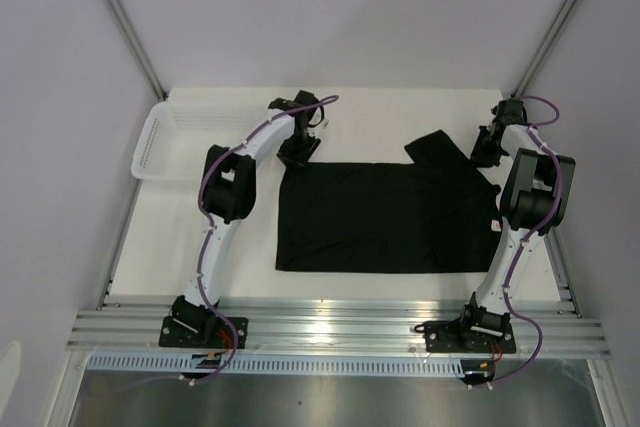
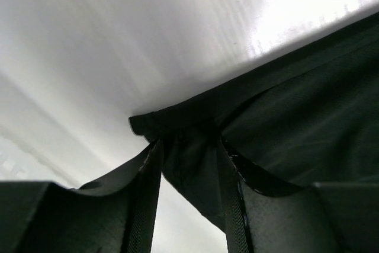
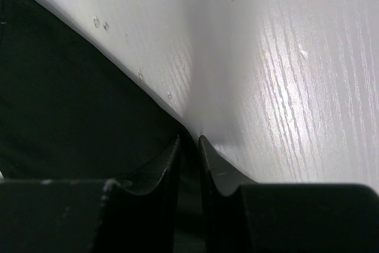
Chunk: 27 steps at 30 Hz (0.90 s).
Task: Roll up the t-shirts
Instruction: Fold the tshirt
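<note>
I saw 1 black t-shirt [image 1: 385, 217] spread nearly flat across the middle of the white table [image 1: 380, 117], matte and smooth. 1 sleeve [image 1: 437, 147] poked out toward 1 o'clock. The left gripper [image 1: 298, 152] sat on the shirt's 10 o'clock corner. On its wrist camera a bunched fold of hem lay between the open fingers [image 2: 145, 205]. The right gripper [image 1: 487, 147] was at the 2 o'clock edge, fingers [image 3: 172, 170] drawn to a narrow slit right at the cloth's border. I could not tell whether it had caught fabric. The white mesh basket [image 1: 165, 147] stood at the table's 10 o'clock.
</note>
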Each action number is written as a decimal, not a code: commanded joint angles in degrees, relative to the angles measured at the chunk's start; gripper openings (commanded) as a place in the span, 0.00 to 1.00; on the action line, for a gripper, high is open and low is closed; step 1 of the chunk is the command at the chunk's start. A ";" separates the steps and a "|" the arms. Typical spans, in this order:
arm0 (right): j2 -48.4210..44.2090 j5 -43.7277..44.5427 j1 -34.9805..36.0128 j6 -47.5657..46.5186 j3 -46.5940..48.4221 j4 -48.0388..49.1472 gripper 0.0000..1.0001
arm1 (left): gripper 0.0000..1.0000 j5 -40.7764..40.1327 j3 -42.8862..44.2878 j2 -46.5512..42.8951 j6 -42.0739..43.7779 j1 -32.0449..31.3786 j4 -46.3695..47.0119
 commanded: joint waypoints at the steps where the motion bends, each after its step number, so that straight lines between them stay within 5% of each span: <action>1: -1.48 0.61 0.29 0.57 -1.21 -1.07 0.22 | 0.46 -5.36 -2.40 -4.52 0.81 -0.09 3.97; 8: -0.96 -0.09 0.38 0.66 -1.47 -0.89 0.20 | 0.40 -3.78 6.82 1.45 2.30 -0.18 -3.05; 15: -1.75 -0.53 0.38 -0.48 -1.56 -1.33 0.14 | 0.01 -3.25 6.83 1.64 3.72 -0.09 -2.27; 22: -2.01 -0.88 0.56 -1.71 -1.74 -1.60 0.00 | 0.01 -2.64 5.25 0.67 3.98 0.17 -1.39; 25: -2.63 -1.32 0.56 -1.71 -2.00 -1.16 0.02 | 0.01 -3.16 3.05 -0.64 5.03 0.17 0.28; 27: -2.98 -1.14 0.65 -1.89 -1.91 -1.33 0.04 | 0.25 -5.18 3.75 -0.56 5.04 0.08 -0.85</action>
